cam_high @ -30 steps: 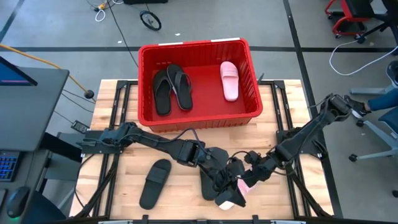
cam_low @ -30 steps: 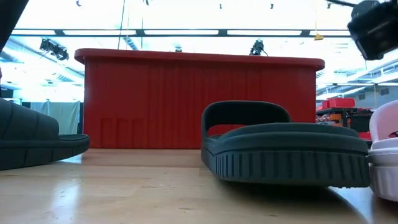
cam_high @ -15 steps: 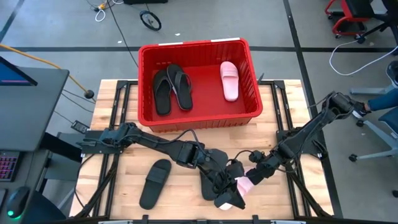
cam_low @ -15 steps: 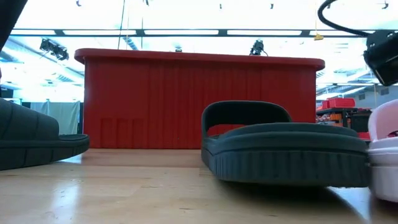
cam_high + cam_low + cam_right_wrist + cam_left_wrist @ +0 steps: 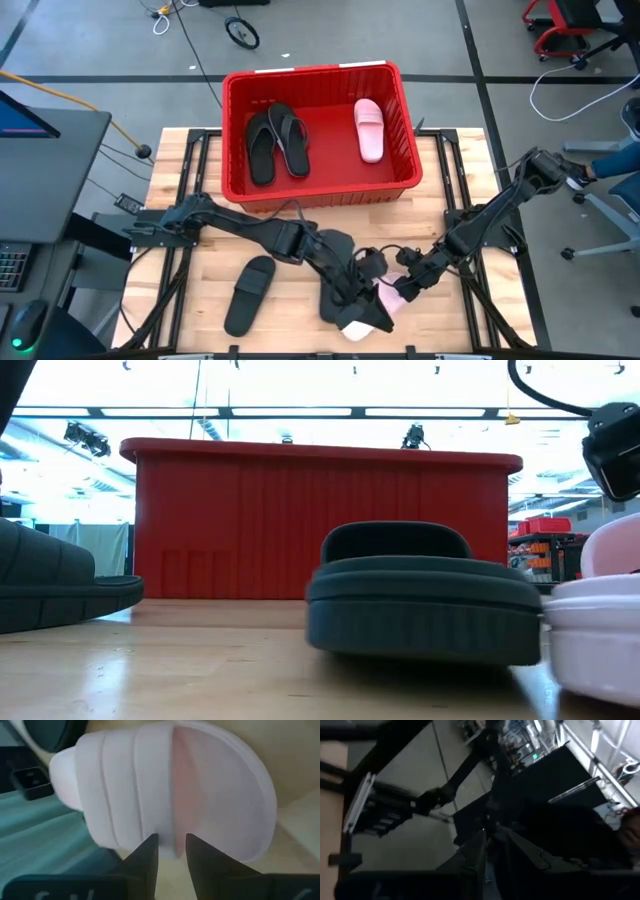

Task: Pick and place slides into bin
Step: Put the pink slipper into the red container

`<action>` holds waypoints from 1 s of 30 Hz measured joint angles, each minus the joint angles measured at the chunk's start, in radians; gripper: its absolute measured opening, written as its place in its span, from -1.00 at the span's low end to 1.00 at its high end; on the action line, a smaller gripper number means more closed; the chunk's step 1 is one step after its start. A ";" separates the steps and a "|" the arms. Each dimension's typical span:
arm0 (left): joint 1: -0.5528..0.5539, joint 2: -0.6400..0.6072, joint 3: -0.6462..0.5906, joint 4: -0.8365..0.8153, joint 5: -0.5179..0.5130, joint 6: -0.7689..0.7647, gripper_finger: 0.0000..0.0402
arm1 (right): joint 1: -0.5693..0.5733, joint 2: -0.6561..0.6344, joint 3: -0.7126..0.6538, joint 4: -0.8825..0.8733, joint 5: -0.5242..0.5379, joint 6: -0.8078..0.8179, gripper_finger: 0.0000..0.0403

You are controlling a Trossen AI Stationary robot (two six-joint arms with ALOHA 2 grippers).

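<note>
The red bin [image 5: 238, 130] stands at the table's far middle, also seen in the low view [image 5: 320, 520]. It holds two black slides and a pink one. A black slide [image 5: 249, 294] lies flat at the near left. Another black slide [image 5: 332, 292] lies on its sole at the near middle [image 5: 420, 610]. A pale pink slide [image 5: 388, 298] lies against its right side [image 5: 600, 630]. My left gripper [image 5: 358, 283] is high over the middle black slide, fingers close together. My right gripper [image 5: 400, 288] is at the pink slide [image 5: 190, 785], fingers close together. My left gripper is well above the middle black slide's right part, coming in from the table's left. It doesn't touch the slide. The slide rests on the table on its sole [image 5: 420, 655]. My right gripper meets the pink slide's rim [image 5: 170, 845] at its fingertips, coming in low from the table's right. The slide stays down at the table.
The bin's near wall [image 5: 320, 195] stands just beyond the two arms. Bare wood lies between the two black slides [image 5: 290, 300] and at the table's near right [image 5: 450, 320]. Cables run near both wrists.
My left gripper has risen a little. The middle black slide has turned about on the table and slid leftward in the low view. The pink slide has come nearer the front edge. My right gripper has come down a little.
</note>
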 joint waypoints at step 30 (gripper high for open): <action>0.003 -0.071 -0.001 0.042 -0.070 0.016 -0.72 | -0.020 0.185 0.000 0.404 0.045 -0.089 -0.50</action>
